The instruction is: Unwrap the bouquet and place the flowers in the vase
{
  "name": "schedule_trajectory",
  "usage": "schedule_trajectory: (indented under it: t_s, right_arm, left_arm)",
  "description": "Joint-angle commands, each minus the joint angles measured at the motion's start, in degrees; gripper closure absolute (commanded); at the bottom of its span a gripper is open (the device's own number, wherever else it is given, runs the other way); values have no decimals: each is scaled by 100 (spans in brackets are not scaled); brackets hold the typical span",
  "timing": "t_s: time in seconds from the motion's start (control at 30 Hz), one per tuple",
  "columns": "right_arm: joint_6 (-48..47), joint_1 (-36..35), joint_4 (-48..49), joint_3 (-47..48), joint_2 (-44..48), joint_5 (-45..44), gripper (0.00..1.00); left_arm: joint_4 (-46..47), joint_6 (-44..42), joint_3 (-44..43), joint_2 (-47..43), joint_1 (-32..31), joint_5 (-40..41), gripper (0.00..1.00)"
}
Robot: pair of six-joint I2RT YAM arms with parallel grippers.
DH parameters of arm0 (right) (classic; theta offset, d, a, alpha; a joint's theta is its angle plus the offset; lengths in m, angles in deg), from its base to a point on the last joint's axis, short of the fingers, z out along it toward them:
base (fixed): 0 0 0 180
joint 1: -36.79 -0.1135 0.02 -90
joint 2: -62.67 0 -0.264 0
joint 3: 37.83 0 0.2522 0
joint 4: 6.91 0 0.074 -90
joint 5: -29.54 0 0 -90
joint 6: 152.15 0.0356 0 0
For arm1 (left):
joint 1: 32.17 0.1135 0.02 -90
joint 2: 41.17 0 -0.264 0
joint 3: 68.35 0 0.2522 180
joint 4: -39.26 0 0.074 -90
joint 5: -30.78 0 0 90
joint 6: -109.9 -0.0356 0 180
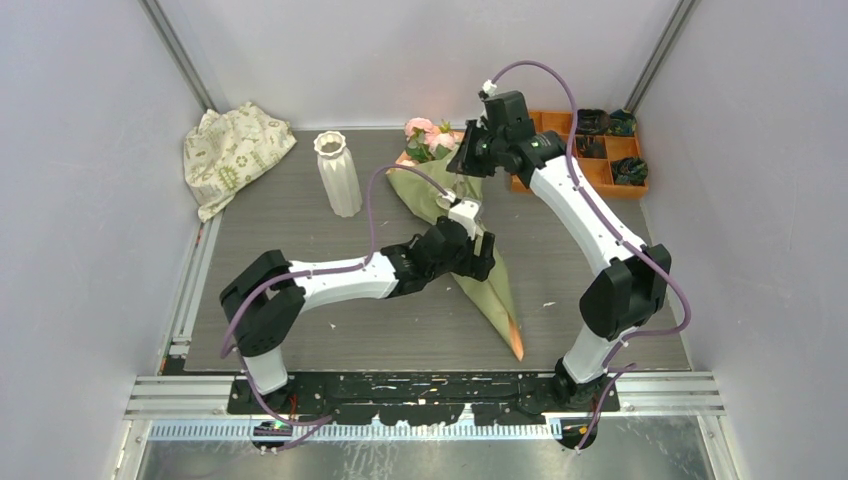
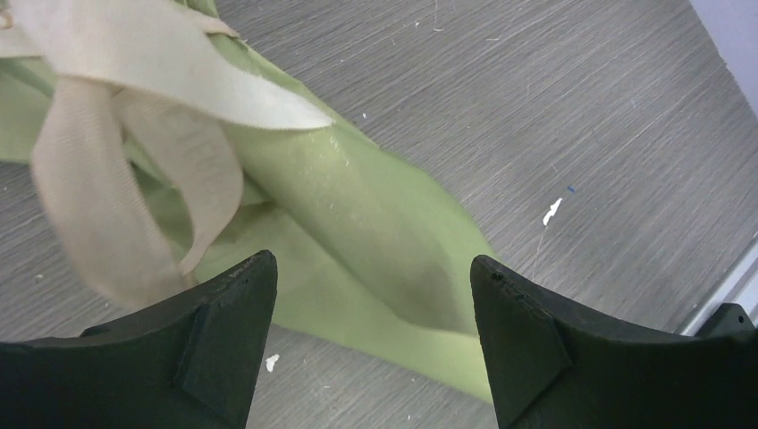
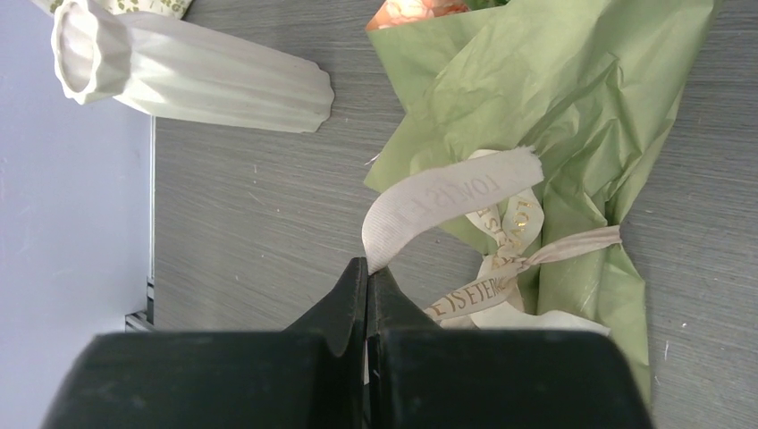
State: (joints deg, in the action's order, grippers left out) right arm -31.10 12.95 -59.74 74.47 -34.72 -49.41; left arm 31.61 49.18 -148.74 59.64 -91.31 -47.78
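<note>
One ribbon tail (image 3: pixel 447 201) in right gripper (image 3: pixel 367 268)

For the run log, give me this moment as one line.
stage: untying ribbon | right claw: shut on ribbon end | left claw: open above bouquet | vase: upright, no flowers

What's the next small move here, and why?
Probably pull the right gripper back, away from the bouquet. It is shut on a ribbon tail, the bow is tied, and the open left gripper straddles the paper cone without gripping it.
</note>
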Motion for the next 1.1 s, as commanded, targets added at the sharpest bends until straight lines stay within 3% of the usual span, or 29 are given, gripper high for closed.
schedule_trajectory:
  t_s: [0.0,1.07]
  right_arm:
    - [-108,-115,163,321,355,64,99]
    - [-169,-207,83,448,166,107,99]
  left_arm:
    - [408,-164,-457,83,8,191,20]
    - [-220,-266,-427,119,55,1343,21]
